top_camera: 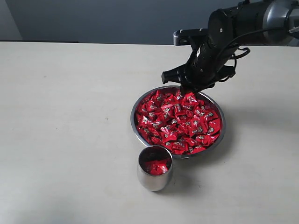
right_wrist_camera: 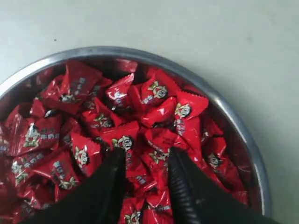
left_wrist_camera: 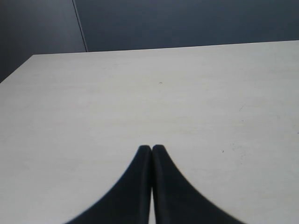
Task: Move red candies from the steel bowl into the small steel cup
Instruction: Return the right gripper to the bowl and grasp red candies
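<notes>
While the right arm (top_camera: 223,35) leans in from the right side, its jaws are above the far part of the steel bowl (top_camera: 132,122), tips over the heap

- Right jaws: apart, above a few wrappers; red candies (top_camera: 177,123) show through the gap between them. Cannot make out whether any one of them is pinched
- Steel bowl: sits right of centre on the pale worktop (top_camera: 60,116), heaped nearly to the rim with red candies, shiny wrappers with small silver-white marks
- Small steel cup (top_camera: 152,183): upright, just beside the bowl's near rim, on the side away from the arm. Cannot tell if cup and bowl touch. A few red candies lie in its bottom (top_camera: 157,166)
- Left jaws: pressed together, tip to tip, nothing between them, hanging over bare worktop well away from bowl and cup; out of sight in the exterior view
- Dark wall (top_camera: 93,18) runs behind the worktop's far edge
</notes>
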### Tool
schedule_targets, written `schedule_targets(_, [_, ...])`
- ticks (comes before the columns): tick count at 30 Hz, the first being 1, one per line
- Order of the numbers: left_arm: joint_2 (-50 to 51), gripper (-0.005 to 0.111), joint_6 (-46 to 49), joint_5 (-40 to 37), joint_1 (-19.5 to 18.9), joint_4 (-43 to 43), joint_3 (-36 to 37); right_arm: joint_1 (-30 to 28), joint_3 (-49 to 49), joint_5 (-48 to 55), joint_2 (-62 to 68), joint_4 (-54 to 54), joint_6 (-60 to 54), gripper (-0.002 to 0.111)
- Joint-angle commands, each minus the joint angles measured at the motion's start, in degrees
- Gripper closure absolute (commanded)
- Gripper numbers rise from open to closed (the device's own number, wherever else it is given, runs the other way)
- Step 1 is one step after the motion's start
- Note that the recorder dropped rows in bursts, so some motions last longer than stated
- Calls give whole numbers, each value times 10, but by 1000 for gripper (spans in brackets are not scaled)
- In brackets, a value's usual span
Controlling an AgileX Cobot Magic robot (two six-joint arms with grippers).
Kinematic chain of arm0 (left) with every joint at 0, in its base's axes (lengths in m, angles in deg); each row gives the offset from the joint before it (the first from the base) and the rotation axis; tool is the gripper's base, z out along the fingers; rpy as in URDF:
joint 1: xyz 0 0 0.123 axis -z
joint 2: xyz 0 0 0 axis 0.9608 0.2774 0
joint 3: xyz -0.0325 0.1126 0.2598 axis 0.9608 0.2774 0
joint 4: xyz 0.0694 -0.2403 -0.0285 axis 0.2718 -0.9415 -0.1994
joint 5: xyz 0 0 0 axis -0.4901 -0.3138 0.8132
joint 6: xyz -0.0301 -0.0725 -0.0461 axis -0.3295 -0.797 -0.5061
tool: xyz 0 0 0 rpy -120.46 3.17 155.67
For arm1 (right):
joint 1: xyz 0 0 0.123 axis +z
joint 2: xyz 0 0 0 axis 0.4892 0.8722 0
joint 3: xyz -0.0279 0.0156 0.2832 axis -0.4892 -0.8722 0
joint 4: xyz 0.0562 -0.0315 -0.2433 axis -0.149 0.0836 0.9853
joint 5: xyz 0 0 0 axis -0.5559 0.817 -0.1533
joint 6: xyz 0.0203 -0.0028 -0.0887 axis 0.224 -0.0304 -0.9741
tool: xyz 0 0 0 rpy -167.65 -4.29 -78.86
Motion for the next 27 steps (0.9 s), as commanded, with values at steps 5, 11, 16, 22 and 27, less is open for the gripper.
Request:
schedule_targets(5, [-3, 106, -1, 4, 4, 1, 3, -4, 3, -2, 51, -36, -57, 77])
schedule_targets(11, [-3, 106, -1, 4, 4, 1, 3, -4, 3, -16, 55, -37, -64, 77])
schedule_targets(16, [-3, 106, -1, 4, 4, 1, 3, -4, 25, 9, 55, -66, -94, 77])
schedule_targets(22, [-3, 106, -1, 4, 4, 1, 3, -4, 54, 22, 67, -77, -105, 62])
schedule_targets(27, [-3, 106, -1, 4, 4, 1, 3, -4, 54, 27, 85, -78, -105, 68])
